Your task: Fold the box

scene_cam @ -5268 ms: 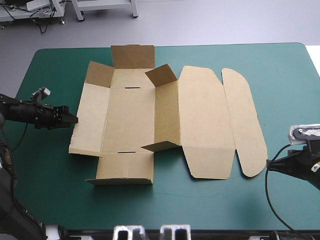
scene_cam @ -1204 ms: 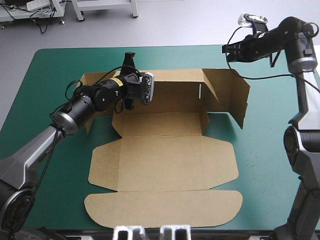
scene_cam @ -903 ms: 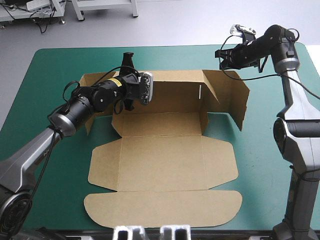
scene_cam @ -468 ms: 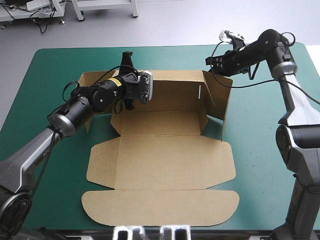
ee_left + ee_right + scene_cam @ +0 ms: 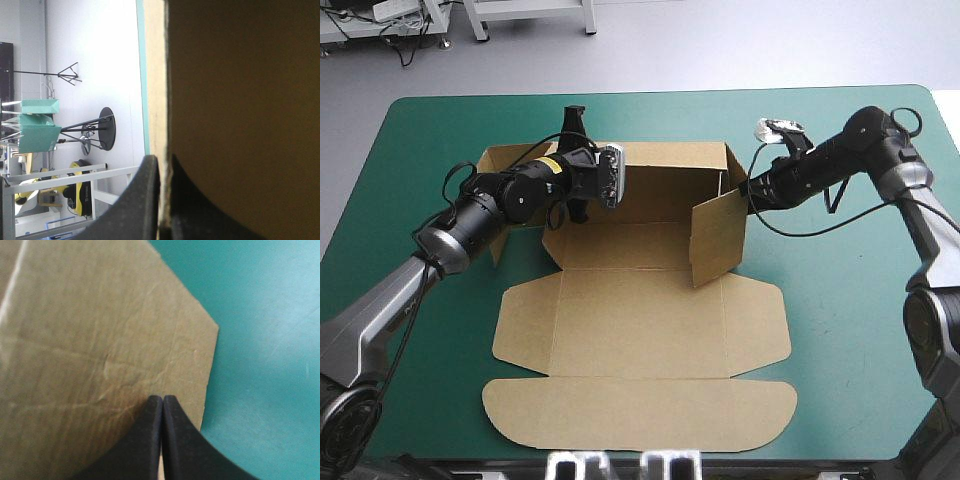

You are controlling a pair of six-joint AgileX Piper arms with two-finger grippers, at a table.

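Observation:
The brown box (image 5: 640,310) lies open mid-table, its back wall (image 5: 670,175) raised and its lid (image 5: 640,415) flat toward the near edge. My left gripper (image 5: 577,125) is shut on the back wall's top edge near its left end. In the left wrist view the black fingers (image 5: 160,159) pinch the board's edge (image 5: 157,75). My right gripper (image 5: 744,190) is shut with nothing in it. Its tip presses the outer face of the right side flap (image 5: 718,235), which stands swung inward across the base's right end. The right wrist view has the closed fingers (image 5: 163,397) against that flap (image 5: 100,340).
Bare teal-green cover (image 5: 850,300) lies to the right of the box and along the near right side. The left side flap (image 5: 500,165) stands partly raised behind my left arm. The table's far edge runs just behind the back wall.
My right arm came down and leftward from above the far right corner, pushing the right flap inward until it stands across the base. The left arm kept its grip and place.

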